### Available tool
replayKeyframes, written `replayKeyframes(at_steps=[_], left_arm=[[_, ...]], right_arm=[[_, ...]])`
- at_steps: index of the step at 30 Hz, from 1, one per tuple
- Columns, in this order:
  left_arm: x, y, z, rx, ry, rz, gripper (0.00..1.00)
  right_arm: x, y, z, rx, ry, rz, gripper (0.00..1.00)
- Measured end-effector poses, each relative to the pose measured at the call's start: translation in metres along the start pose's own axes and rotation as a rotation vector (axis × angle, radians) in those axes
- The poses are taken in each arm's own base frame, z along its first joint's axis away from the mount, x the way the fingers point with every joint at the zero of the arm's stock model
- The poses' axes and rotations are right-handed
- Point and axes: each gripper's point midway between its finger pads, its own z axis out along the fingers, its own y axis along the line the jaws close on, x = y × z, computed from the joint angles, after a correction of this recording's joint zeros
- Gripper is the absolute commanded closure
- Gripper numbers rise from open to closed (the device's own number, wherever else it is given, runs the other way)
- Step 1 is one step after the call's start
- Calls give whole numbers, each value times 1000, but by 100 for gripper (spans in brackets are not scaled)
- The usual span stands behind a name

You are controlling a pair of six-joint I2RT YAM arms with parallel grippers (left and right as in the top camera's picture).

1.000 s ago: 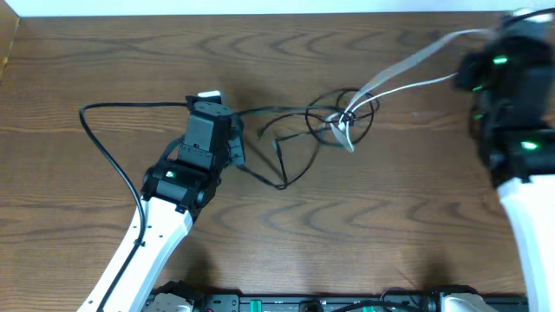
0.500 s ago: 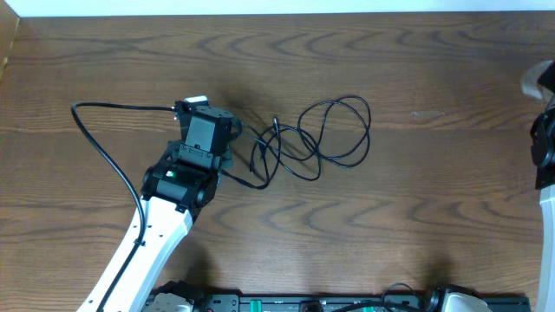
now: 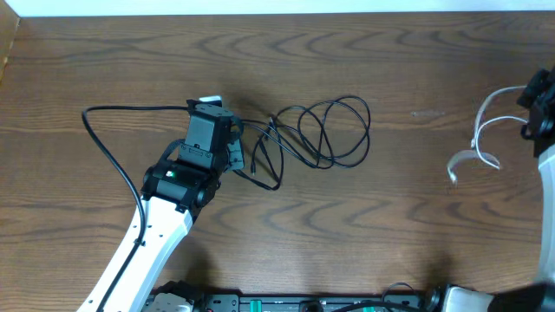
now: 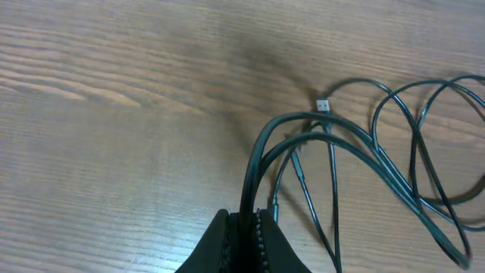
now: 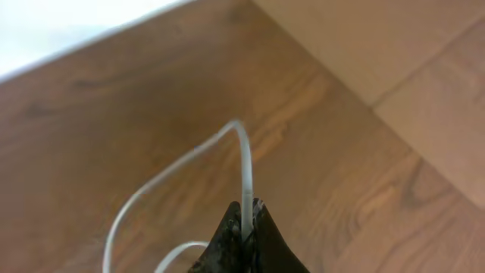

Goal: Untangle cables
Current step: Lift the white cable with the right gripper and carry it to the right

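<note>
A black cable [image 3: 334,130] lies in loose loops at the table's middle. My left gripper [image 3: 234,149] is shut on its left end; in the left wrist view the black cable [image 4: 356,163] runs up out of the closed jaws [image 4: 246,227], with a small plug tip [image 4: 323,105] beyond. A white cable [image 3: 477,143] hangs curled at the far right, apart from the black loops. My right gripper [image 5: 246,224] is shut on the white cable [image 5: 246,171]. In the overhead view the right gripper [image 3: 531,108] is at the right edge.
A thicker black wire [image 3: 108,143] arcs from my left arm [image 3: 165,217] across the left of the table. The table's back edge [image 3: 277,15] meets a white wall. A pale floor [image 5: 424,76] shows past the table in the right wrist view.
The white cable came free of the black tangle and went right with my right gripper. The black loops dropped and settled. My left gripper shifted slightly, still holding.
</note>
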Motion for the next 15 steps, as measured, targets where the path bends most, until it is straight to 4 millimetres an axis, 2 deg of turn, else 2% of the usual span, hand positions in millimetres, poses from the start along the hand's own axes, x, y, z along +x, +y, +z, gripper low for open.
replayKeyframes(at_steps=[5, 11, 15], left_arm=[[1, 0, 0, 3, 5, 1, 93], [2, -2, 0, 9, 8, 1, 93], [2, -2, 0, 10, 9, 1, 92]], right_arm=[[10, -23, 24, 64, 55, 32, 99], [20, -67, 46, 109, 109, 143, 99], [48, -93, 68, 145, 216, 219, 99]])
